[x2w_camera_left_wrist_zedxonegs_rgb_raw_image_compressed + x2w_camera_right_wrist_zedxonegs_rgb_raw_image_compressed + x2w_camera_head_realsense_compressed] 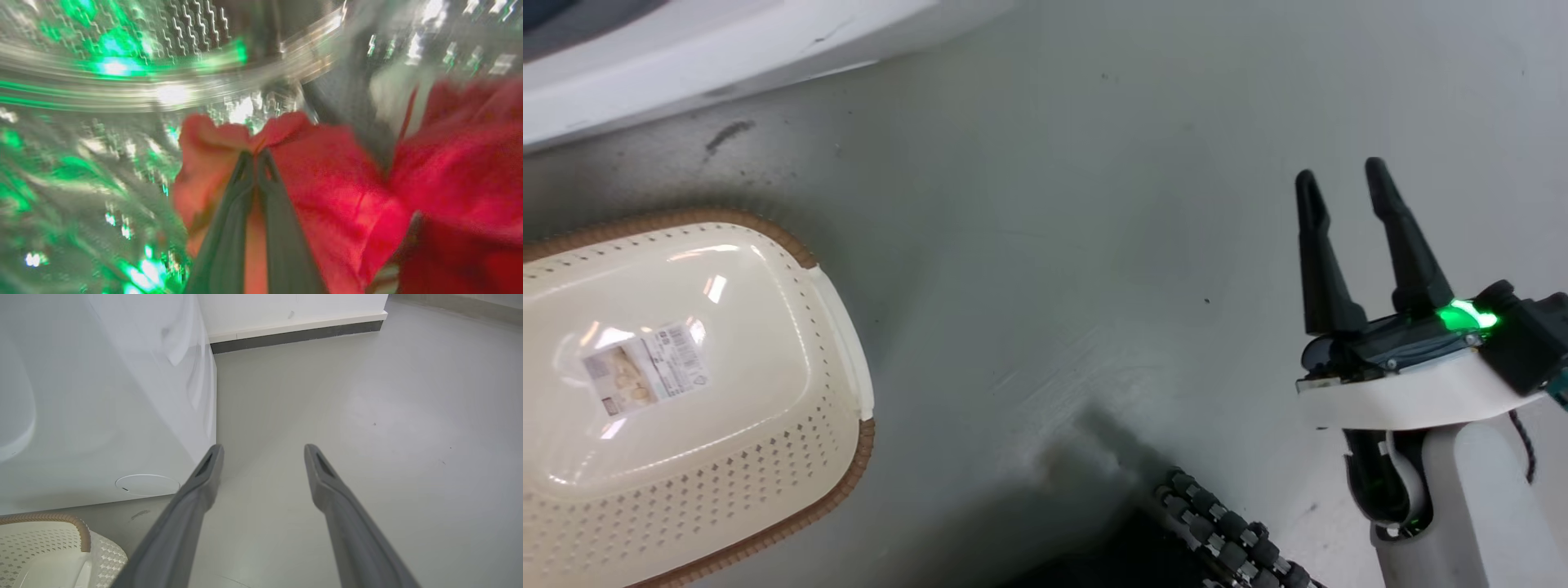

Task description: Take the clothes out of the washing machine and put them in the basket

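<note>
Left gripper (pixel 257 157), clamped on the clothes (pixel 339 192) inside the drum (pixel 81 85) (the view is blurred), seems at the pulling-out step, and next it should carry them to the basket (pixel 858 453), while the right gripper (pixel 1341 174) hangs spread.

In the head view the right gripper (pixel 1342 181) stands at the right of the frame. Its two dark fingers (pixel 1327 269) point up and slightly left, spread with a clear gap between the tips. Below them a green light (pixel 1466 314) glows on the black wrist block (pixel 1523 343). The block sits on a white collar (pixel 1405 400) above the pale forearm (pixel 1462 498), which rises from the lower right corner. In the right wrist view the same gripper (pixel 263 451) shows both fingers rising from the bottom edge, wide apart. In the left wrist view the left gripper (pixel 256 157) rises at bottom centre, blurred. Its fingers (pixel 229 232) meet at the tips, pinching a fold of the red clothes (pixel 335 192).
</note>
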